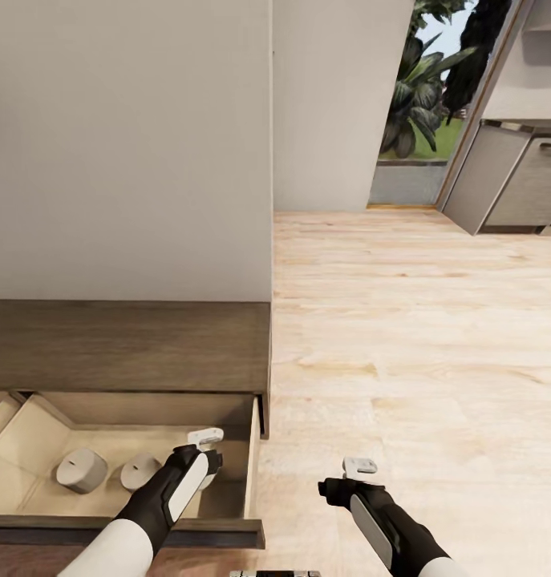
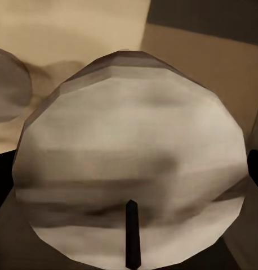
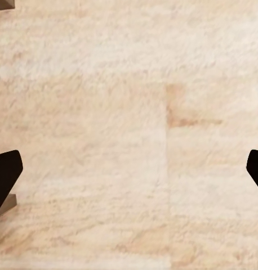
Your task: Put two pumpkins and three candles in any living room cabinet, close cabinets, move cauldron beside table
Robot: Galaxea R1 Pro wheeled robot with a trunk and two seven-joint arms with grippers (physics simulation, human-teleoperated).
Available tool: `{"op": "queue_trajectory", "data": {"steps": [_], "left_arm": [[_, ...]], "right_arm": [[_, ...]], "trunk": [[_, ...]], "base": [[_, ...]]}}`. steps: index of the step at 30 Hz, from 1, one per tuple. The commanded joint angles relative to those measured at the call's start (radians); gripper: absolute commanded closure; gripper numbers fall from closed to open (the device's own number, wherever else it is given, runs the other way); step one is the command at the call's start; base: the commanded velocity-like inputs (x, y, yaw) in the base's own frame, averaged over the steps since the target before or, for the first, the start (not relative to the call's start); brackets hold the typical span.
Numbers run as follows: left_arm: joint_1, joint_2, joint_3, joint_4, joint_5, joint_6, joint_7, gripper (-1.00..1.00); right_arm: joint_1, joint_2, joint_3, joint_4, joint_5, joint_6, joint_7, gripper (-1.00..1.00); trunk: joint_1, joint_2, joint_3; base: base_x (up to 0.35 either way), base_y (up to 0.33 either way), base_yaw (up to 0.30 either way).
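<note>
Here, pale grey-white stubby candle [image 2: 132, 163], dark wick.

Pale plank floor [image 1: 403, 336], white walls [image 1: 131, 144], glass door [image 1: 423, 104], grey kitchen units [image 1: 516, 180]

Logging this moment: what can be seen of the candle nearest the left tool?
The candle is a short, stubby pale grey-white cylinder with a faceted rim, a flat round top and a thin dark wick. The left wrist view sees it close between the left tool's fingers, over the open drawer's beige interior. Whether it is gripped cannot be told.
</note>
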Motion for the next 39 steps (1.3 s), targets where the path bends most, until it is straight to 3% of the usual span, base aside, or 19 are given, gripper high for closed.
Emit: {"op": "queue_trajectory", "data": {"steps": [1,19,39], "left_arm": [[-0.001,0.001,-0.004,-0.002,0.01,0.002,0.01,1.0],[0.0,0.003,-0.002,-0.01,0.02,0.003,0.009,1.0],[0.001,0.007,0.002,-0.012,0.022,0.004,0.005,1.0]], "right_arm": [[0.0,-0.001,0.005,-0.002,-0.01,0.003,-0.01,-1.0],[0.0,-0.002,0.007,-0.002,-0.009,0.0,-0.01,-1.0],[0.0,-0.003,0.007,-0.002,-0.009,0.0,-0.01,-1.0]], "trunk": [[0.004,-0.008,-0.004],[0.073,-0.134,-0.06],[0.073,-0.134,-0.06]], "base": [[0.0,0.0,0.0],[0.0,0.0,0.0],[0.016,0.0,0.0]]}}
